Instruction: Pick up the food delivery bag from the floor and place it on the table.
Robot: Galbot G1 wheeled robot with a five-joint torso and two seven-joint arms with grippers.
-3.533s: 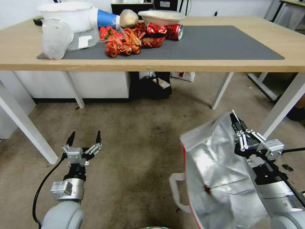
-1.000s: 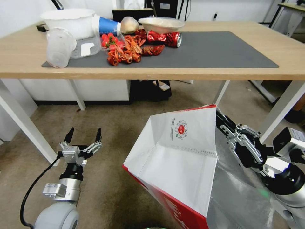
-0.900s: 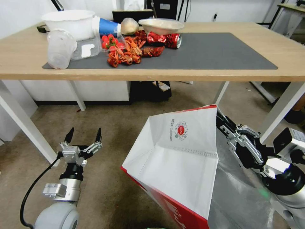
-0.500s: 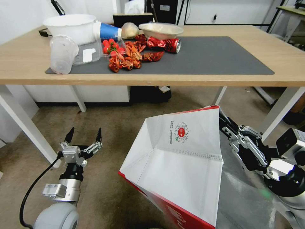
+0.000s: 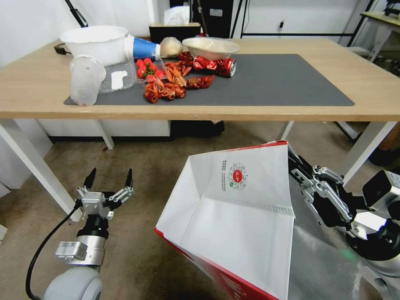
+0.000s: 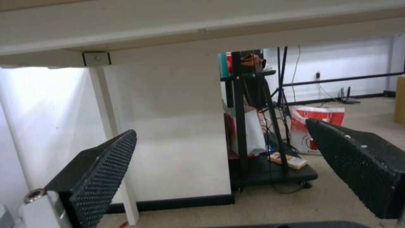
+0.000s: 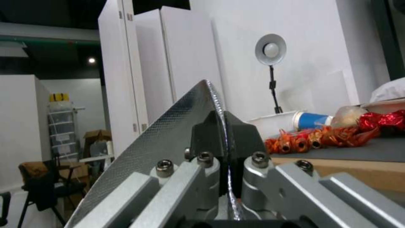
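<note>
The food delivery bag (image 5: 233, 216) hangs off the floor (image 5: 137, 166) at the lower right, its white face and small round red logo toward me and a red panel along its lower edge. My right gripper (image 5: 293, 161) is shut on the bag's upper right rim. In the right wrist view its fingers (image 7: 211, 126) pinch the silver foil lining (image 7: 160, 148). The left gripper (image 5: 109, 180) stands open low over the carpet at the left, its pads (image 6: 105, 164) wide apart and nothing between them. The table (image 5: 291, 110) with its dark grey mat (image 5: 283, 79) lies ahead, higher than the bag's top.
The mat's left half carries a white tub (image 5: 96, 39), a clear cup (image 5: 85, 79), a blue cup (image 5: 143, 48), red crayfish (image 5: 166, 83), a crushed red can (image 5: 218, 64) and a bowl (image 5: 210, 46). White table legs (image 5: 29, 166) (image 5: 368, 139) flank the floor space. A black cart (image 6: 261, 158) sits under the table.
The bag has been lifted from the carpet and turned, white face toward me. Over the last second the whole picture shifted down, the camera rising. The left arm has not moved.
</note>
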